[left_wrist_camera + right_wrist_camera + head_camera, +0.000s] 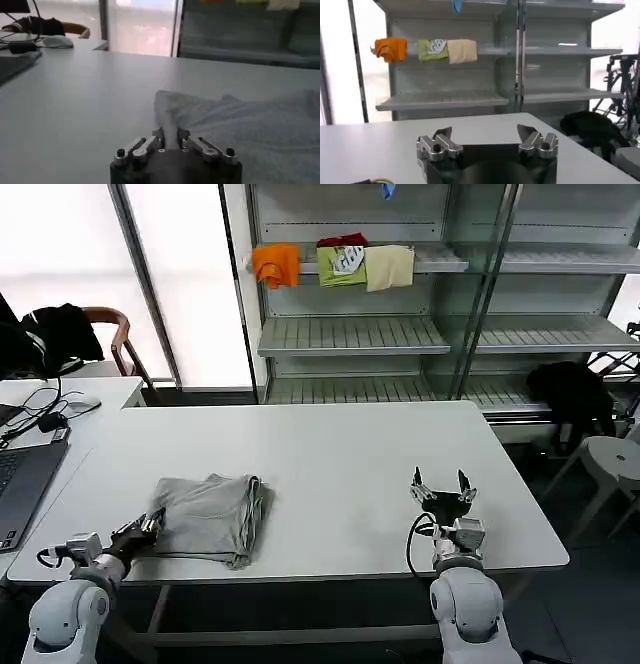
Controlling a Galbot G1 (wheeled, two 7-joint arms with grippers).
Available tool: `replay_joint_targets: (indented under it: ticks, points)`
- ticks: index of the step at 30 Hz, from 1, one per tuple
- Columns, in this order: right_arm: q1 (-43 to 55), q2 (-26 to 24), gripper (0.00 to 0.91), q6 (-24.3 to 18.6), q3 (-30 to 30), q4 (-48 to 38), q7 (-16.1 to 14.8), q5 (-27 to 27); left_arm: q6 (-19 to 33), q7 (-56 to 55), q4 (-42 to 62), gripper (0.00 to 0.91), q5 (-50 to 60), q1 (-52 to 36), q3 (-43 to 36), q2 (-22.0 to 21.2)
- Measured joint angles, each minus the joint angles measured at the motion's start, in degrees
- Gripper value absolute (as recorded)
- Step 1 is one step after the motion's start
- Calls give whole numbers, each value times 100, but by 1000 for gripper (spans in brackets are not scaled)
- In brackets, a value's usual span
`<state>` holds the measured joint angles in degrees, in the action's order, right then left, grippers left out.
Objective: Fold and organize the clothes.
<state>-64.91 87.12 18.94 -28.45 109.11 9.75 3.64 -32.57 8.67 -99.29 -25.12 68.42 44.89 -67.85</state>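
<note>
Left gripper (170,137) pinches left edge of folded grey T-shirt (212,518). Right gripper (443,489) idle at right, jaws wide, empty.

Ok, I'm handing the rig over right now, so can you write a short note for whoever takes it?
Left gripper: shut on the left edge of the grey T-shirt, low at the table's near left edge.
Right gripper: open, holding nothing, over the table's near right part.
T-shirt: lying folded into a rough, rumpled rectangle on the table's left side.
Done: main folds appear made.
Left: probably tidy or finish the fold, then release and put it away.
</note>
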Motion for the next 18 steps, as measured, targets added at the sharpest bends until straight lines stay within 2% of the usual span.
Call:
replay_joint_targets:
  ticks: [10,18]
  points:
    - [-25,-28,907,-83,-83,-73,-45,8,319,138,-126,0,358,-65,169,25]
    - [13,1,907,-153,-55,-186,-71,15,703,448,-134,0,1401,-324,678,585]
